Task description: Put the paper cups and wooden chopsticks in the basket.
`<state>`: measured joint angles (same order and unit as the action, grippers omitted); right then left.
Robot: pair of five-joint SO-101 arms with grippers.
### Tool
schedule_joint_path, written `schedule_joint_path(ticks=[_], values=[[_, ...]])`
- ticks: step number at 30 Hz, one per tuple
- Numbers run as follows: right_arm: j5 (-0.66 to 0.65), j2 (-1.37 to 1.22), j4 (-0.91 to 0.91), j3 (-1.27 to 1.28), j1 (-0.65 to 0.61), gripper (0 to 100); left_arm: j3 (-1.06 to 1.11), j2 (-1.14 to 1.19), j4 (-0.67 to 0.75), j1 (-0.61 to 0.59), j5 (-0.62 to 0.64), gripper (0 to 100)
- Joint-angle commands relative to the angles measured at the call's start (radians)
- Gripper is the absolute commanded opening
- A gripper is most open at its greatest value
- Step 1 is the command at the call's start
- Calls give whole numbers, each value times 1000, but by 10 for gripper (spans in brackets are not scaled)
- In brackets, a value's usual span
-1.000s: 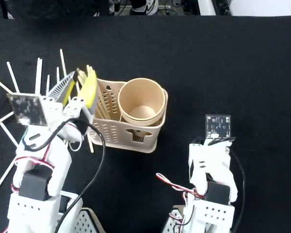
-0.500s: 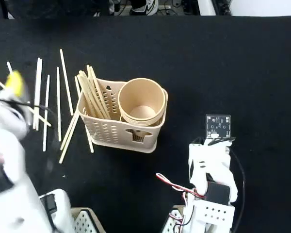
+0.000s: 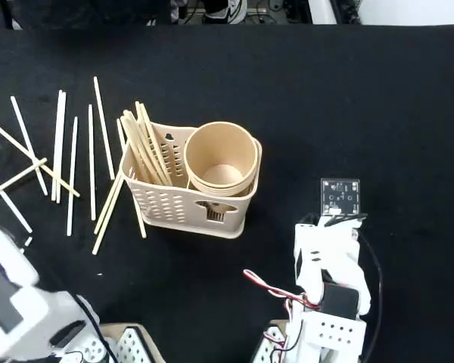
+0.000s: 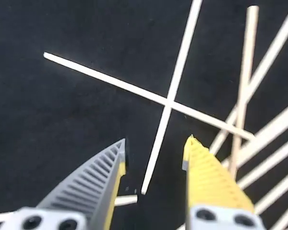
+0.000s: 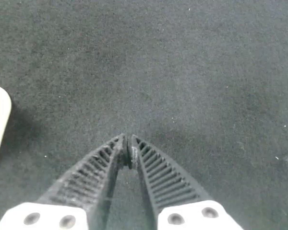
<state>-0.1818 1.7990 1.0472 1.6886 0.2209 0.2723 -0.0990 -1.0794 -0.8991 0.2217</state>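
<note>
High view, OP asking: black table (image 3: 363, 91), basket (image 3: 174, 210) left of middle, paper cups (image 3: 221, 172) stacked in one end of it and a bundle of chopsticks (image 3: 145, 144) leaning in the other. So what's left is just the loose chopsticks (image 3: 74, 162) scattered on the table beside the basket, on the side away from the cups?

Reply: Yep, cups look done, it's the loose ones now. Imo that's a job for the left arm (image 3: 19, 302), which sits on that side, right by the scatter. The right arm (image 3: 329, 257) is parked well apart on the other side of the basket. Its wrist view has the right gripper (image 5: 128, 139) pressed together on nothing, over bare table.

OP: Which stick though?

Reply: Left wrist view has the left gripper (image 4: 156, 141) partly open and empty, hovering over two crossed sticks. The near end of one chopstick (image 4: 161, 129) lies right between the fingers, and its long axis runs away from the gripper, roughly in line with them. So the jaws would close across its width, which is what you want. My guess is the next move is straight down, then a pinch near that end. One catch: the crossing stick (image 4: 105, 79) touches it farther out, over or under I can't tell, so a lift might drag that one along.
</note>
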Motion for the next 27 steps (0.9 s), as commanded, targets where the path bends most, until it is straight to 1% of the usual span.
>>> schedule_joint_path(ticks=[1,4,11,16,19,27], values=[[6,68,5,-4,-6,15,-81,144,107,-2,95,200],[6,68,5,-4,-6,15,-101,221,138,19,150,211],[6,68,5,-4,-6,15,-173,371,144,35,157,228],[6,68,5,-4,-6,15,-274,479,138,36,226,228],[6,68,5,-4,-6,15,-326,534,137,36,241,228],[6,68,5,-4,-6,15,-360,577,138,36,253,223]])
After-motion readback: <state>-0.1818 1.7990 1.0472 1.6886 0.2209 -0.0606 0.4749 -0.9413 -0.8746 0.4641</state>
